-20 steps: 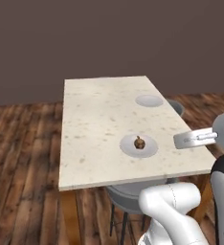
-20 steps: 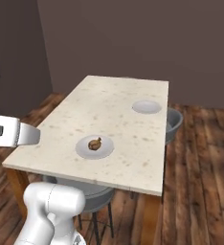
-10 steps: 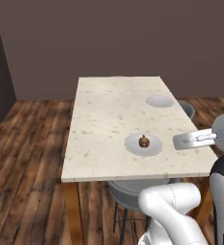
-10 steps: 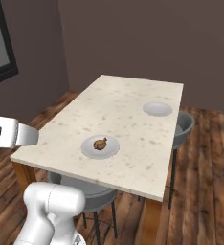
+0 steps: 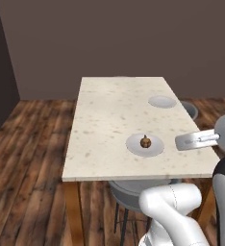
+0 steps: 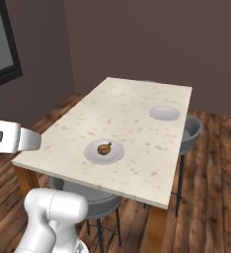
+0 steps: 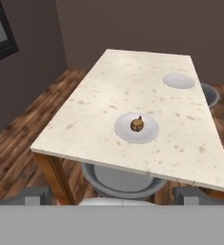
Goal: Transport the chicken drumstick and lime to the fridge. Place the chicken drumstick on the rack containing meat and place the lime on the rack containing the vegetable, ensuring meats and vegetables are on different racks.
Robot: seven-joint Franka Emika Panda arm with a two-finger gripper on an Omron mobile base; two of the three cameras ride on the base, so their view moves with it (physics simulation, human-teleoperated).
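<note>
On the near half of the pale speckled table [image 5: 109, 115], the chicken drumstick [image 5: 145, 141] lies at the centre of a white plate [image 5: 133, 146], with a second white plate [image 5: 162, 101] well apart toward the far right corner. The gripper [image 7: 112, 196] hangs short of the table's near edge, its two fingertips spread wide apart at the bottom of the hand view and holding nothing. A grey chair [image 6: 190, 132] stands at the table's right side and another grey chair [image 7: 118, 182] is tucked under the near edge.
</note>
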